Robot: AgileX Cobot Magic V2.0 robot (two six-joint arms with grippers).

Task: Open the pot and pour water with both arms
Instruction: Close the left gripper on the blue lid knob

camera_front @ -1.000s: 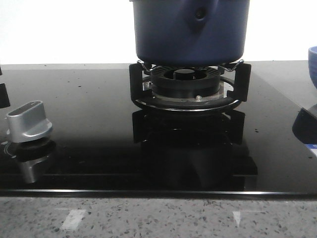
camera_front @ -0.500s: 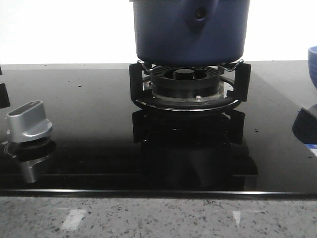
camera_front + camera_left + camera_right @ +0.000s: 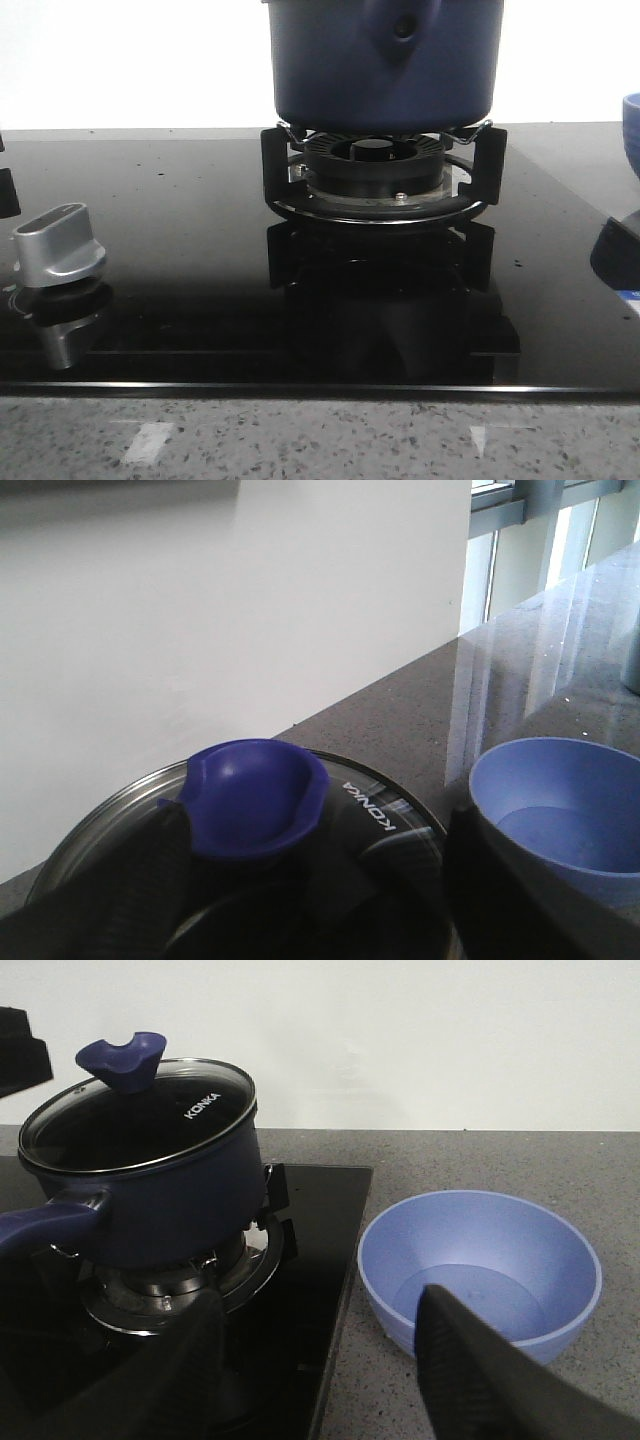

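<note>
The dark blue pot [image 3: 385,60] stands on the gas burner [image 3: 375,175] at the back centre of the hob; it also shows in the right wrist view [image 3: 150,1200] with its long handle [image 3: 45,1225]. Its glass lid [image 3: 400,815] with a blue cupped knob [image 3: 255,798] is on. My left gripper [image 3: 305,905] is open just above the lid, its fingers [image 3: 110,895] wide apart on either side of the knob, not closed on it. My right gripper [image 3: 320,1380] is open and empty, low between the pot and the light-blue bowl [image 3: 480,1260].
The bowl stands on the speckled counter right of the black glass hob [image 3: 180,250]; it also shows in the left wrist view [image 3: 565,810] and at the front view's right edge [image 3: 631,115]. A silver control knob [image 3: 58,245] sits at the hob's left. A white wall is behind.
</note>
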